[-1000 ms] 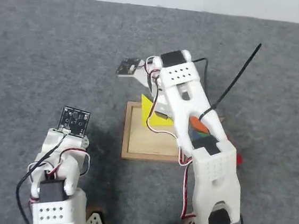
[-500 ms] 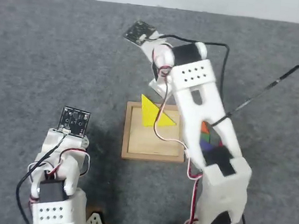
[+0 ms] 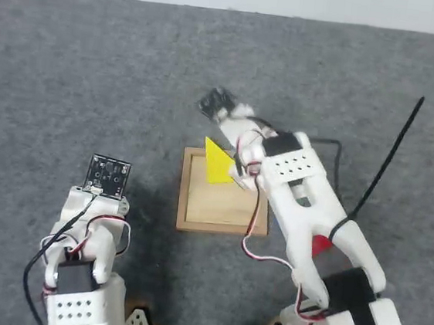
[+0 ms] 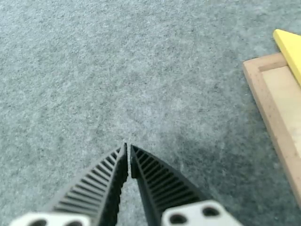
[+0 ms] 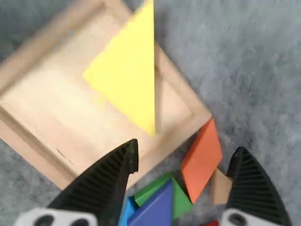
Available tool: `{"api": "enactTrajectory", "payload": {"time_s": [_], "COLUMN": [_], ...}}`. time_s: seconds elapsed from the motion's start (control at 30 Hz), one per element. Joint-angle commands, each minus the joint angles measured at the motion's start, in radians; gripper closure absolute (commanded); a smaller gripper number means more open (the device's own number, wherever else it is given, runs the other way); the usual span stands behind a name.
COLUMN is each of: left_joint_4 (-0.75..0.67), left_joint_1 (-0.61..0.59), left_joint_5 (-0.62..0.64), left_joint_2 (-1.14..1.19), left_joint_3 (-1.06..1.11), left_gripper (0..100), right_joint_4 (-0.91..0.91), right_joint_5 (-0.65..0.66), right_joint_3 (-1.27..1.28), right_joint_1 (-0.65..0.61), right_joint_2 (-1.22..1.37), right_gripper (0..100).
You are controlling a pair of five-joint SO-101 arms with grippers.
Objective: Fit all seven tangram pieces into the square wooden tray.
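Right gripper [image 5: 187, 148] swung back from beyond tray [image 5: 28, 145], held over tray edge by orange piece [image 5: 202, 160]; jaws spread wide, nothing gripped. Yellow triangle [image 5: 129, 89] left in tray, corner overhanging rim; reseating judged needed.

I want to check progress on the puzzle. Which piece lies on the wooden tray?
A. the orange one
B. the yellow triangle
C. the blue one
B: the yellow triangle lies across the tray, one tip over its rim; the orange piece and blue piece lie on the carpet beside it.
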Motion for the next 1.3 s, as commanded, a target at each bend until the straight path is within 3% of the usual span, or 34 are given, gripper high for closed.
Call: {"api": "enactTrajectory", "payload": {"time_s": [0.0, 0.43, 0.87, 1.27], "left_joint_4": [0.006, 0.006, 0.006, 0.006], "left_joint_1": [-0.006, -0.008, -0.008, -0.008], "left_joint_5": [-0.014, -0.014, -0.014, -0.014], "left_joint_2": [-0.012, -0.012, -0.012, -0.012], "left_joint_3": [-0.007, -0.007, -0.007, -0.007], "left_gripper": [99, 99, 99, 99], "right_joint_4": [-0.03, -0.084, 0.005, 0.035], "right_joint_5": [0.023, 0.02, 0.025, -0.035], "right_joint_3": [0.006, -0.011, -0.351, -0.399], "right_joint_1": [0.007, -0.03, 0.105, 0.177], "right_joint_2": [0.027, 0.18, 0.441, 0.355], "right_gripper": [69.3, 69.3, 69.3, 69.3]}}
